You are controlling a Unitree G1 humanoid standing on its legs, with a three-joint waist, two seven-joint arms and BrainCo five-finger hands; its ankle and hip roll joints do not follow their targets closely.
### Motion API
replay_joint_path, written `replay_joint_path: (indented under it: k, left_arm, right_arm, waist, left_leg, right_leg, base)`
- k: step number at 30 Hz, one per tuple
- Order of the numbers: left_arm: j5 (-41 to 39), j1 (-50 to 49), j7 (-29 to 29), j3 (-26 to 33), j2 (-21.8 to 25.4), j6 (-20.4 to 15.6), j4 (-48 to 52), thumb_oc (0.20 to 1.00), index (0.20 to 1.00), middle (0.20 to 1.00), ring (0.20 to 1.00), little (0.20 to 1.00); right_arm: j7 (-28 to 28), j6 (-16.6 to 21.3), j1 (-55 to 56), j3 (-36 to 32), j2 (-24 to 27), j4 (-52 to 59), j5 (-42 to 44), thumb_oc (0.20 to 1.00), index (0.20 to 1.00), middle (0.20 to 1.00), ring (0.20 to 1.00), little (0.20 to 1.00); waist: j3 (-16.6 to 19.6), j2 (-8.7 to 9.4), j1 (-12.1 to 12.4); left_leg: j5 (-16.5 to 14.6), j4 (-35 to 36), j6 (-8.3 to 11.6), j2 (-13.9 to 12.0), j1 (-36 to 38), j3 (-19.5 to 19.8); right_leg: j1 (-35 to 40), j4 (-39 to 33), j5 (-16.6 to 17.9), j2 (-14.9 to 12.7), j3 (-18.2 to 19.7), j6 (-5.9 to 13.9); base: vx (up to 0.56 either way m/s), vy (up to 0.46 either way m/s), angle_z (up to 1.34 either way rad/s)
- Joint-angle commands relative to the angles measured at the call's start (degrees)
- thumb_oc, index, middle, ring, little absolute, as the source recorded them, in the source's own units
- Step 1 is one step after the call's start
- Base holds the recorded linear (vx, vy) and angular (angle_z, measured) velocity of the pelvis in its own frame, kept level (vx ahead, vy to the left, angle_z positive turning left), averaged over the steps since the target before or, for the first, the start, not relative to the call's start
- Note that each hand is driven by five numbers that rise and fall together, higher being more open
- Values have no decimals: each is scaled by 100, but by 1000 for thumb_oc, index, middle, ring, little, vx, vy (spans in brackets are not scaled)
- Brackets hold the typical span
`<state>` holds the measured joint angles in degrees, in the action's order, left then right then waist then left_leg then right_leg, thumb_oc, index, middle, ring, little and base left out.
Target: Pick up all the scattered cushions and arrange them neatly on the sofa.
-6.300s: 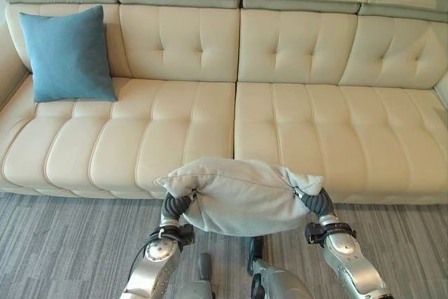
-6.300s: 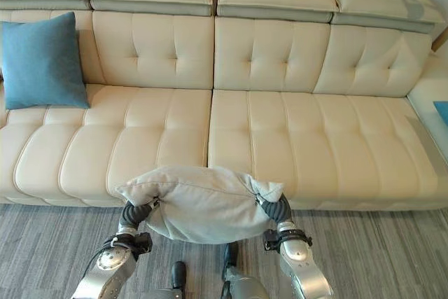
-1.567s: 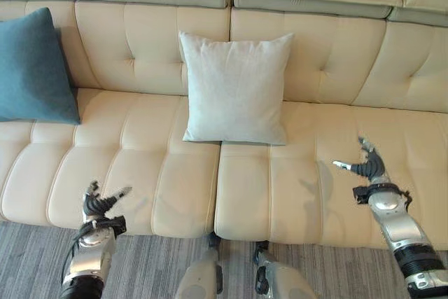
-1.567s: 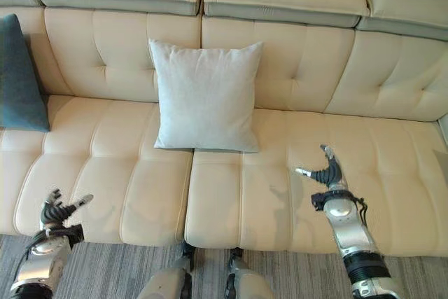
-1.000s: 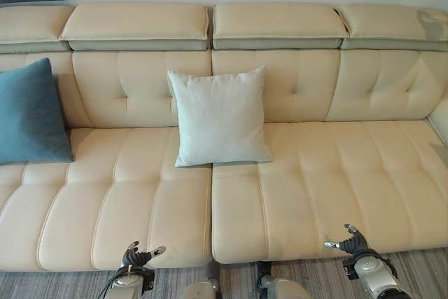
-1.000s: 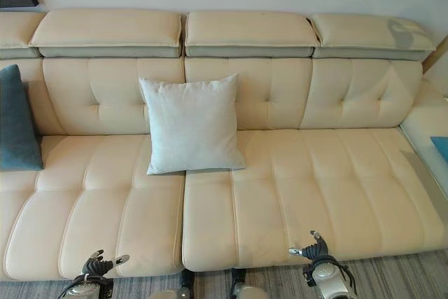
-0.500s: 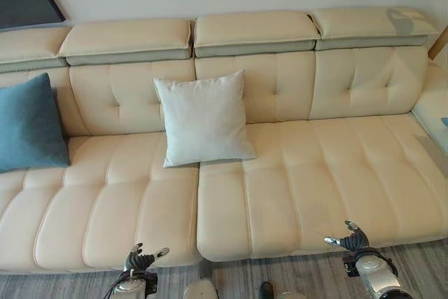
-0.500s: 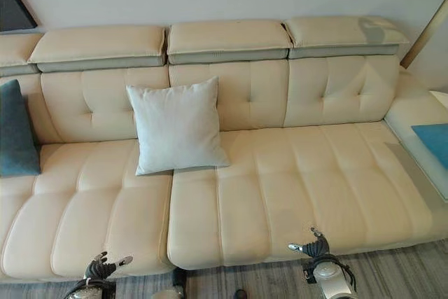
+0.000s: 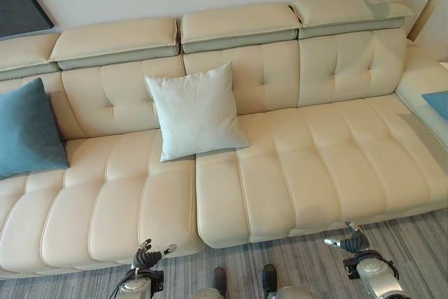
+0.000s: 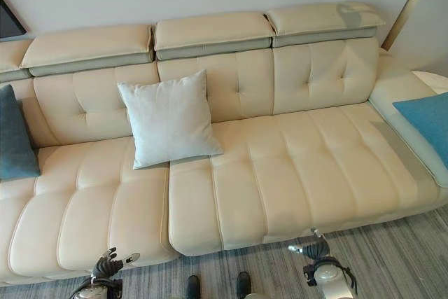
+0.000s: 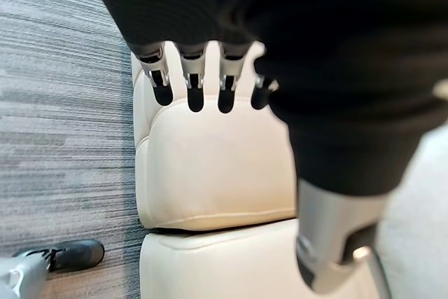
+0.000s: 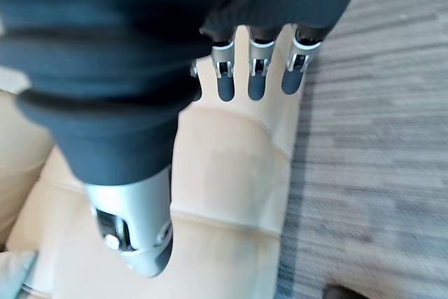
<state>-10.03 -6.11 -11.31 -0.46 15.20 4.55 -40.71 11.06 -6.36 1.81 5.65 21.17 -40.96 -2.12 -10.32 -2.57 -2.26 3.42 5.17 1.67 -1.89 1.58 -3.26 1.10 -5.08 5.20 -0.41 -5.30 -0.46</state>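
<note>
Cream leather runs the length of the sofa [image 9: 294, 166], its tufted seat and back spread out ahead of both hands. A pale grey cushion [image 9: 196, 111] stands propped against the backrest, well ahead of the left hand [image 9: 148, 257] and a little toward the right hand [image 9: 352, 243], over the seam between two seat sections. A teal cushion [image 9: 29, 129] leans upright against the back, well out beyond the left hand's outer side. The right eye view takes in more of the far end, where a blue cushion [image 10: 428, 125] lies flat on the side section, ahead of the right hand and off to its outer side; the left eye view catches just a corner of it.

Both hands hang low over the grey striped carpet [image 9: 413, 243], just off the sofa's front edge and well apart from each other, holding nothing. The left wrist view looks along straight, dark-tipped fingers [image 11: 194, 85] at the rounded front of a seat section, thumb apart, with carpet beside it. The right wrist view shows the same pose: fingers [image 12: 256, 75] extended in a row, thumb out to one side, pointing at the seat's front edge where it meets the carpet.

Between the grey cushion and the blue one, the seat lies bare and wide. The seat in front of both hands is open.
</note>
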Motion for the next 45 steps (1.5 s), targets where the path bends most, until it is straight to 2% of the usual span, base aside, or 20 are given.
replay_joint_path:
  k: [1, 9, 10, 11, 14, 16, 20, 21, 24, 25, 29, 30, 32, 35, 37, 40, 41, 42, 43, 45]
  left_arm:
    - [263, 11, -17, -189, 216, -39, -61, 1000, 1000, 1000, 1000, 1000]
    - [436, 254, -40, -336, 154, -28, -153, 1000, 1000, 1000, 1000, 1000]
    - [478, 281, -80, -297, 156, -29, -171, 1000, 1000, 1000, 1000, 1000]
    - [455, 282, -96, -230, 184, -42, -78, 1000, 1000, 1000, 1000, 1000]
    - [511, 348, -71, -195, 228, -34, 46, 1000, 1000, 1000, 1000, 1000]
    - [582, 452, -64, -248, 216, 7, 51, 1000, 1000, 1000, 1000, 1000]
    - [718, 651, -117, -398, 175, 51, 3, 1000, 1000, 1000, 1000, 1000]
    - [712, 689, -118, -434, 161, 37, -19, 1000, 1000, 1000, 1000, 1000]
    - [630, 724, -171, -480, 156, -5, -44, 1000, 1000, 1000, 1000, 1000]
    - [477, 635, -250, -451, 123, -57, 1, 1000, 1000, 1000, 1000, 1000]
    - [329, 399, -313, -410, 52, -92, 117, 1000, 1000, 1000, 1000, 1000]
    - [326, 347, -348, -419, 43, -82, 129, 1000, 1000, 1000, 1000, 1000]
    - [281, 280, -370, -406, 29, -48, 126, 1000, 1000, 1000, 1000, 1000]
    - [309, 329, -407, -457, 11, -2, -8, 1000, 1000, 1000, 1000, 1000]
    - [326, 360, -415, -418, 41, 13, -76, 1000, 1000, 1000, 1000, 1000]
    - [288, 253, -431, -352, 31, -4, -38, 1000, 1000, 1000, 1000, 1000]
    - [335, 205, -427, -358, 64, 13, -84, 1000, 1000, 1000, 1000, 1000]
    - [309, 184, -438, -355, 84, 5, -42, 1000, 1000, 1000, 1000, 1000]
    - [251, 178, -415, -330, 134, 32, -19, 1000, 1000, 1000, 1000, 1000]
    - [237, 178, -430, -341, 149, 48, 54, 1000, 1000, 1000, 1000, 1000]
  right_arm:
    - [59, 157, -162, -56, -37, 105, 110, 1000, 1000, 1000, 1000, 1000]
    - [168, 141, -202, -417, -62, 265, 309, 1000, 1000, 1000, 1000, 1000]
    - [193, 162, -226, -450, -80, 254, 322, 1000, 1000, 1000, 1000, 1000]
    - [226, 181, -212, -494, -127, 168, 314, 1000, 1000, 1000, 1000, 1000]
    - [263, 130, -292, -544, -101, -6, 280, 1000, 1000, 1000, 1000, 1000]
    - [277, 115, -289, -589, -83, -45, 314, 1000, 1000, 1000, 1000, 1000]
    - [335, 126, -51, -783, -122, 14, 503, 1000, 1000, 1000, 1000, 1000]
    - [357, 183, 21, -817, -120, 20, 637, 1000, 1000, 1000, 1000, 1000]
    - [361, 227, 14, -687, -49, 29, 698, 1000, 1000, 1000, 1000, 1000]
    - [328, 218, -50, -565, 27, 98, 647, 1000, 1000, 1000, 1000, 1000]
    - [247, 206, -151, -414, 102, 225, 584, 1000, 1000, 1000, 1000, 1000]
    - [257, 221, -176, -363, 118, 234, 583, 1000, 1000, 1000, 1000, 1000]
    - [251, 212, -214, -255, 165, 212, 513, 1000, 1000, 1000, 1000, 1000]
    - [265, 235, -258, -208, 182, 230, 497, 1000, 1000, 1000, 1000, 1000]
    - [245, 215, -329, -176, 153, 163, 475, 1000, 1000, 1000, 1000, 1000]
    - [181, 191, -274, -157, 100, 207, 415, 1000, 1000, 1000, 1000, 1000]
    - [84, 149, -240, -135, -17, 109, 295, 1000, 1000, 1000, 1000, 1000]
    - [79, 168, -246, -127, -64, 81, 316, 1000, 1000, 1000, 1000, 1000]
    - [39, 146, -239, -114, -124, -45, 344, 1000, 1000, 1000, 1000, 1000]
    - [26, 134, -243, -136, -163, -134, 352, 1000, 1000, 1000, 1000, 1000]
  waist:
    - [326, 189, -94]
    - [90, -38, -512]
    - [39, -59, -494]
    - [-36, -78, -354]
    - [23, -17, -303]
    - [66, 12, -322]
    - [136, 22, -508]
    - [143, 74, -548]
    - [34, 142, -384]
    - [-32, 155, -222]
    - [-60, 229, 110]
    - [-61, 242, 203]
    - [-29, 148, 298]
    - [-82, 71, 313]
    - [-43, 32, 336]
    - [98, 81, 391]
    - [311, 297, 423]
    - [335, 363, 456]
    - [345, 476, 514]
    - [206, 495, 450]
  left_leg:
    - [-424, -17, 11, 292, 221, -14]
    - [-772, -17, -270, 269, 336, -1424]
    - [-816, -17, -275, 237, 358, -1683]
    - [-919, -17, -190, 155, 488, -2091]
    - [-950, -17, -140, 117, 668, -2812]
    - [-987, -17, -126, 101, 725, -3025]
    - [-1024, -202, -24, -6, 843, -3130]
    - [-1060, -1153, 174, -363, 730, -3248]
    - [-571, -2765, 411, -881, 338, -2836]
    - [-485, -3314, 371, -819, 61, -2157]
    - [-823, -2908, -79, 96, -741, -511]
    - [-889, -2174, -129, 502, -1003, 209]
    - [-181, -936, 9, 681, -1113, 864]
    - [204, -17, 207, 677, -1397, 887]
    - [311, -17, 243, 641, -1501, 447]
    - [391, -17, 102, 631, -1308, 372]
    - [258, -58, -166, 720, -1043, 144]
    - [139, -121, -249, 747, -994, 36]
    - [-157, -70, -454, 851, -718, -34]
    - [-387, -92, -620, 996, -429, -13]
  right_leg:
    - [346, 181, -998, 44, -262, 409]
    - [-494, 965, -803, -88, 613, 739]
    - [-594, 1051, -757, -181, 367, 781]
    - [-594, 1092, -749, -561, -998, 797]
    - [-636, 856, -500, -731, -2347, 839]
    - [-639, 682, -362, -759, -2661, 884]
    - [-545, 454, -435, -653, -2448, 870]
    - [-317, 334, -636, -511, -2306, 717]
    - [89, 132, -873, -224, -2030, 433]
    - [257, 27, -973, -98, -1746, 323]
    - [364, 59, -984, -95, -960, 278]
    - [429, 167, -1108, -81, -722, 268]
    - [545, 214, -1224, 83, -483, 239]
    - [728, 218, -1377, 234, -369, 215]
    - [1038, 127, -1477, 300, -180, 237]
    - [1276, 102, -1601, 214, -92, 294]
    - [1205, 869, -1583, -136, -51, 550]
    - [1089, 1200, -1359, -227, -5, 661]
    - [452, 2630, -667, -400, -4, 1002]
    - [146, 3708, 244, -688, -136, 1139]
  base:
    - [-30, 116, -8]
    - [-82, 163, -109]
    - [-61, -8, -276]
    - [-22, -57, -332]
    - [111, -143, -242]
    - [176, -204, -158]
    - [249, -280, -51]
    - [323, -425, -18]
    - [347, -451, -88]
    - [300, -284, -141]
    - [285, -116, -182]
    - [364, -55, -128]
    - [443, -16, -27]
    - [410, 13, -98]
    - [581, 115, -19]
    - [639, 170, -55]
    - [937, 273, -135]
    - [1327, 392, -145]
    - [679, 226, -158]
    - [591, 269, -54]
